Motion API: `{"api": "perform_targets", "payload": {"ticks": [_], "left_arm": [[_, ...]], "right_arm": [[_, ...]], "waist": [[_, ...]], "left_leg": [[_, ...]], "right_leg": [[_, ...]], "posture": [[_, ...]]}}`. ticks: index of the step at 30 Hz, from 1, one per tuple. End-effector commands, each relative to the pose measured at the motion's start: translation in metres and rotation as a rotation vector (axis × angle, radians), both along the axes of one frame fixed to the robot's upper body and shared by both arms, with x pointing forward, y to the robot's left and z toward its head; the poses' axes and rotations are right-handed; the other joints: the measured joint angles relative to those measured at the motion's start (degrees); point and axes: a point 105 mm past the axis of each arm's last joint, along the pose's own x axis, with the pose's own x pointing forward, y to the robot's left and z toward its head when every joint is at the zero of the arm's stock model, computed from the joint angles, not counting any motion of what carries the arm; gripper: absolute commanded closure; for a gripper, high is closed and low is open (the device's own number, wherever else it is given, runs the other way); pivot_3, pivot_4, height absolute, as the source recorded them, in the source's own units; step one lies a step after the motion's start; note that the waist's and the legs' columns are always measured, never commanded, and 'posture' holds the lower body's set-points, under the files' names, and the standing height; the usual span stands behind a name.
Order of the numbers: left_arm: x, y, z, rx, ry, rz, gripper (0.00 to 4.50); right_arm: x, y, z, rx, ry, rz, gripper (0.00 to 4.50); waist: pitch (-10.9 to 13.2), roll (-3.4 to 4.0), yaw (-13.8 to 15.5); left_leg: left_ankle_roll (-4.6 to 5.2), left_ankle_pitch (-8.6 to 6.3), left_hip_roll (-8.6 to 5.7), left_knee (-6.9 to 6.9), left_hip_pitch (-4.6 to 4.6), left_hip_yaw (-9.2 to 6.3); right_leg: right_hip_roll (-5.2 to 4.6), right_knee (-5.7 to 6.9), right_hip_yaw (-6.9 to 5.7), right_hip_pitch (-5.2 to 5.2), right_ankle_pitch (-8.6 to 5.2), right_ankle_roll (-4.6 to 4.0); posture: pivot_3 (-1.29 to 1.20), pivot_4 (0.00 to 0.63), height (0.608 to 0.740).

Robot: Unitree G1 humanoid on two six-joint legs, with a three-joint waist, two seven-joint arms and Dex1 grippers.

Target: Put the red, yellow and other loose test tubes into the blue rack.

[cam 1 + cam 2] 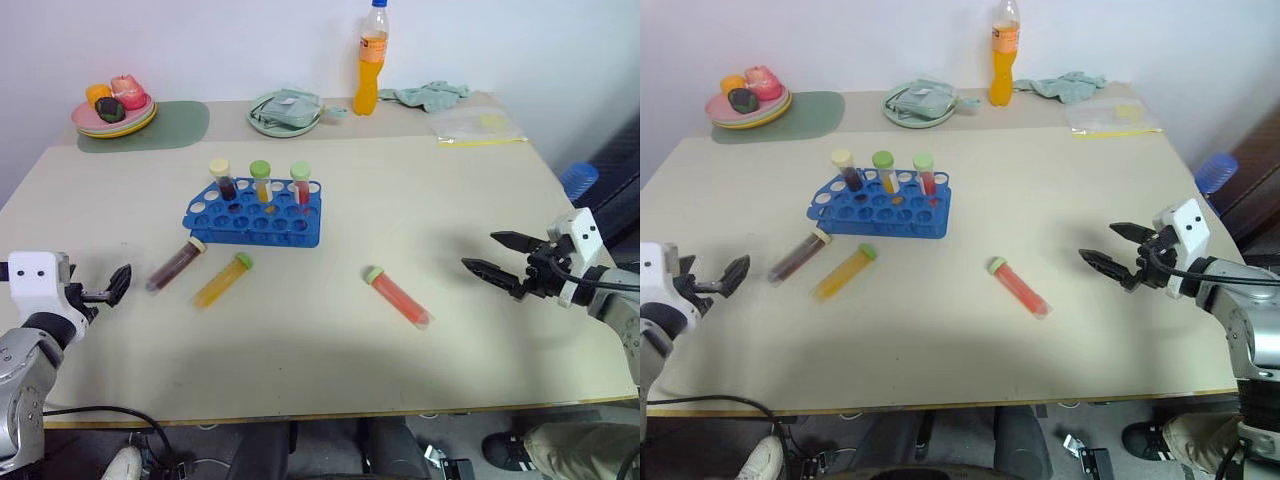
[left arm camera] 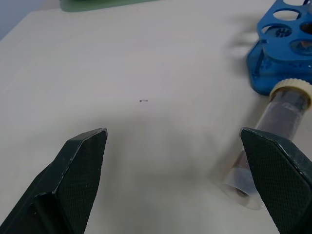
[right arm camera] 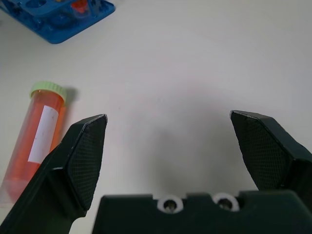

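Three clear capped tubes, maroon [image 1: 176, 265], yellow [image 1: 223, 280] and red [image 1: 399, 297], lie flat on the smooth table [image 1: 480, 190] near the blue holed rack [image 1: 255, 215]. Left gripper [image 1: 118, 285] and right gripper [image 1: 497, 256] hover level, jaws spread, empty.

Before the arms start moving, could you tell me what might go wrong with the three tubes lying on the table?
The red tube, yellow tube and maroon tube lie flat, so a glancing touch from the open right gripper or left gripper could roll them. The blue rack already holds three upright tubes; an insertion beside them might knock them or shift the rack.
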Motion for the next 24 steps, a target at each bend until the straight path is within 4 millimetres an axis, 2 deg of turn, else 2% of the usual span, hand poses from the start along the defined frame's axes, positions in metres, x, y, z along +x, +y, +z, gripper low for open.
{"api": "perform_targets", "payload": {"ticks": [1,10,14,17,20,24], "left_arm": [[-0.003,0.002,0.011,0.023,-0.034,0.012,0.03],[0.004,0.007,0.02,0.026,-0.07,0.021,0.03],[0.014,0.001,0.032,0.027,-0.116,-0.016,0.03],[0.023,-0.015,0.039,0.018,-0.149,-0.102,0.03],[0.032,-0.041,0.042,-0.029,-0.16,-0.231,0.03],[0.034,-0.088,0.043,-0.026,-0.134,-0.493,0.03]], "right_arm": [[0.002,0.002,0.011,-0.021,-0.043,0.017,0.0],[0.004,0.011,0.012,-0.014,-0.054,0.012,0.0],[0.004,0.024,0.015,-0.013,-0.068,0.007,0.0],[-0.002,0.042,0.026,0.025,-0.067,0.031,0.0],[-0.015,0.063,0.032,-0.008,-0.049,0.101,0.0],[-0.035,0.09,0.031,-0.067,0.021,0.171,0.0]], "waist": [[0.0,0.0,0.0],[0.0,0.0,0.0],[0.0,0.0,0.0],[0.0,0.0,0.0],[0.0,0.01,0.0],[0.0,-0.02,0.0]], "left_leg": [[0.0,0.0,0.0,0.0,0.0,0.0],[0.0,0.0,0.0,0.0,0.0,0.0],[0.0,0.0,0.0,-0.01,0.0,-0.01],[0.0,0.0,0.0,-0.01,0.0,-0.03],[0.0,0.0,-0.01,-0.01,0.0,-0.03],[0.01,-0.01,-0.01,-0.01,-0.02,-0.04]], "right_leg": [[0.0,0.0,0.0,0.0,0.0,0.0],[0.0,-0.01,0.0,0.0,0.0,0.0],[0.01,-0.01,-0.01,0.0,0.0,0.0],[0.01,-0.01,-0.01,-0.01,0.0,0.0],[0.01,-0.02,-0.01,-0.01,0.0,0.0],[0.0,-0.05,-0.01,0.0,0.0,0.0]], "posture": [[0.0,0.15,0.74],[0.0,0.15,0.74],[0.0,0.15,0.74],[0.0,0.15,0.74],[0.0,0.15,0.74],[0.0,0.15,0.74]]}}
